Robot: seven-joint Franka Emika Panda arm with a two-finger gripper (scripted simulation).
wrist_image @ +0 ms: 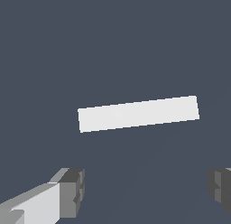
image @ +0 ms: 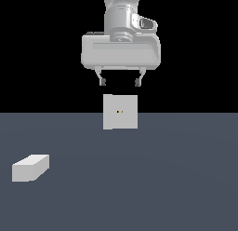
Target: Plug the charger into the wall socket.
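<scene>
Gripper (image: 120,81) held open, empty, high above the flat upright white square wall socket (image: 120,112) | small plain white rectangular charger (image: 30,168) lies well apart, near the grey tabletop's (image: 162,179) left edge (exterior view) | risk: socket knocked during descent, charger gripped skewed, pins misaligned.

Open floor (image: 139,179) around charger (image: 30,168), wall socket (image: 120,112) well apart
</scene>
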